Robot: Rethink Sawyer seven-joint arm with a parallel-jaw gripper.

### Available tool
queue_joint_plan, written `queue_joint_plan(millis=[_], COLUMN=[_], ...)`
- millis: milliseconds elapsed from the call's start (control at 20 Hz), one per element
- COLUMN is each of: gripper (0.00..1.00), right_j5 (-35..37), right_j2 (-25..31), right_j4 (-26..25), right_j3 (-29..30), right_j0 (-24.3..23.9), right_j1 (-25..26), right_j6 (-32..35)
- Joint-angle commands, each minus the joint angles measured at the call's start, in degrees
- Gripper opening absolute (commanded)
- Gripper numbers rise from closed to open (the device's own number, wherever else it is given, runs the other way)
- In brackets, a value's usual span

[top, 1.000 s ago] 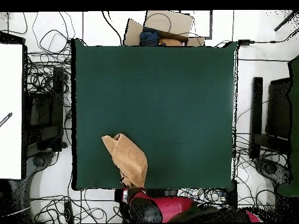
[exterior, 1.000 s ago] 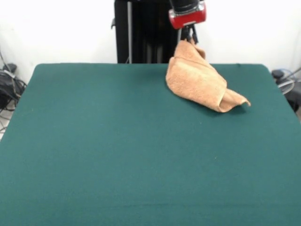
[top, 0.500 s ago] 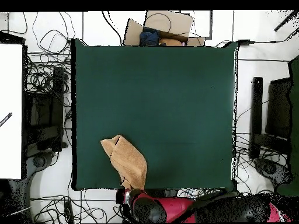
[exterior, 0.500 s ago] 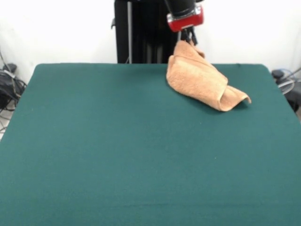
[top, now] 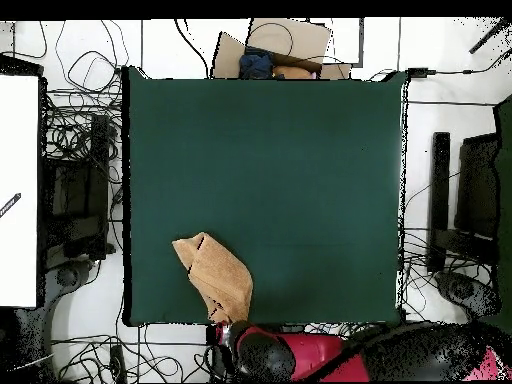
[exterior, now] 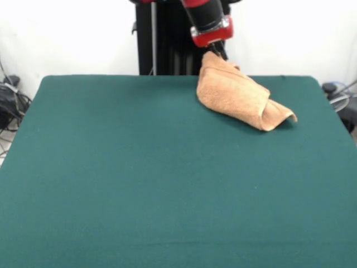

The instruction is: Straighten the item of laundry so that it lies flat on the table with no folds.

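In the front view the gripper (exterior: pixel 218 53) is pinched on the top corner of the towel (exterior: pixel 240 95), which slopes from the upper centre down to the table (exterior: pixel 139 178). The overhead view hides that grip under the arm (top: pixel 290 355), showing instead the towel (top: pixel 220 275) bunched near the table's (top: pixel 300 170) lower-left corner.

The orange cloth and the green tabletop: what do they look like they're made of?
The towel looks like soft terry cotton: a matte, nubby surface that slumps into rounded folds. The table seems covered in dark green felt or a similar fabric: flat, matte, no shine, though the exact material cannot be told.
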Motion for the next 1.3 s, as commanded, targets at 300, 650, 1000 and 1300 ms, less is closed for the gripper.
queue_joint_plan(millis=[300,650,1000,1300], gripper=[0.00,0.00,0.00,0.00], right_j5=[12.0,17.1,23.6,29.3], right_j2=[5.3,7.5,9.7,11.8], right_j4=[-1.9,-1.2,-0.8,-1.2], right_j3=[-9.0,-8.9,-9.8,-12.6], right_j0=[-3.3,-5.2,-6.7,-6.9], right_j1=[-1.2,-3.7,-6.0,-6.8], right_j6=[-0.4,-1.8,-4.0,-6.5])
